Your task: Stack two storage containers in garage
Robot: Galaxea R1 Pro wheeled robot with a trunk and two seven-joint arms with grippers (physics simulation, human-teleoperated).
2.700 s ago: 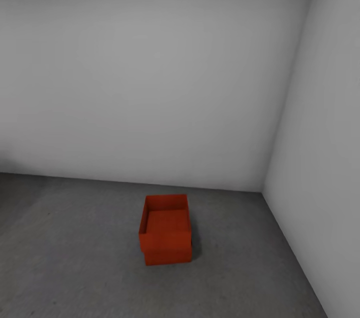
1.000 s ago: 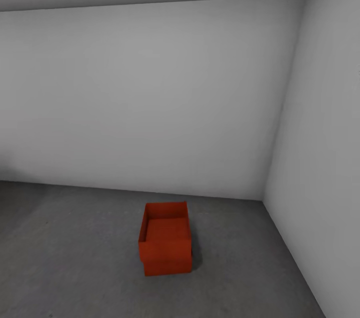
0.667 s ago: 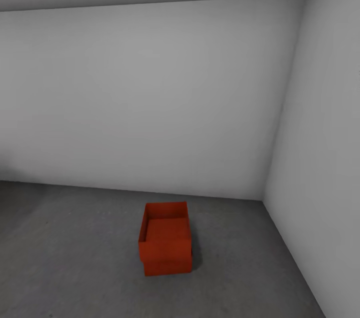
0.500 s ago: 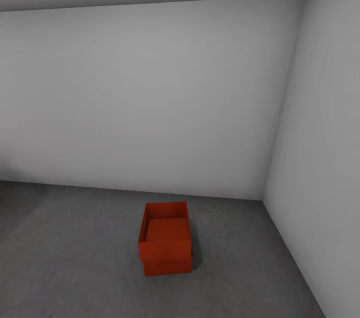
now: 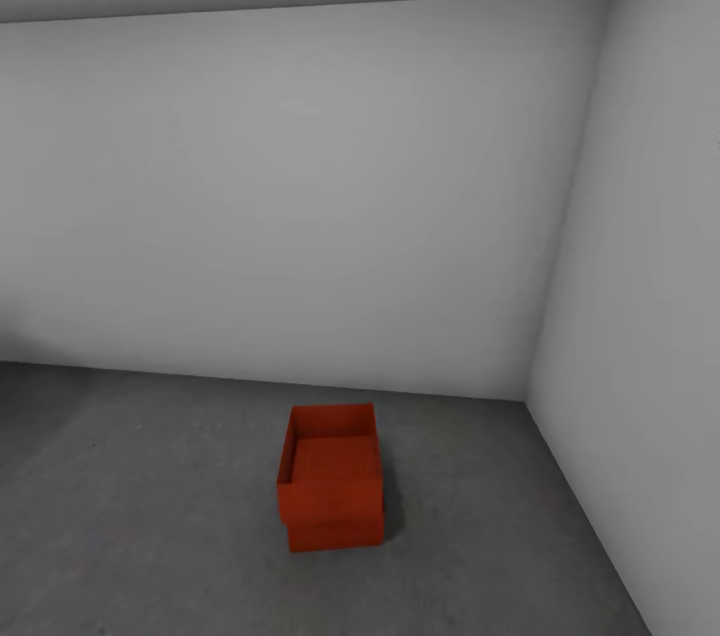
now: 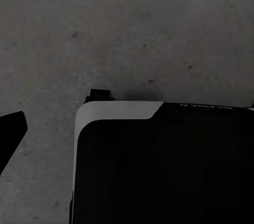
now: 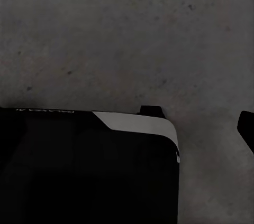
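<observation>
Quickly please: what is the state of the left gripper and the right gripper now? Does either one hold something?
Left gripper: cannot be told; its wrist view shows one dark fingertip over the grey concrete floor.
Right gripper: cannot be told; again one dark fingertip shows.

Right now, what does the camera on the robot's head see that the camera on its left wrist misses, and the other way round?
The head view alone has the two storage containers, orange-red, one stacked on the other, near the corner where two grey-white walls meet. The left wrist view alone has a black, white-edged part of the robot's body seen from close above, and a dark tip at the picture's edge. Both share the floor, dark grey mottled concrete.
</observation>
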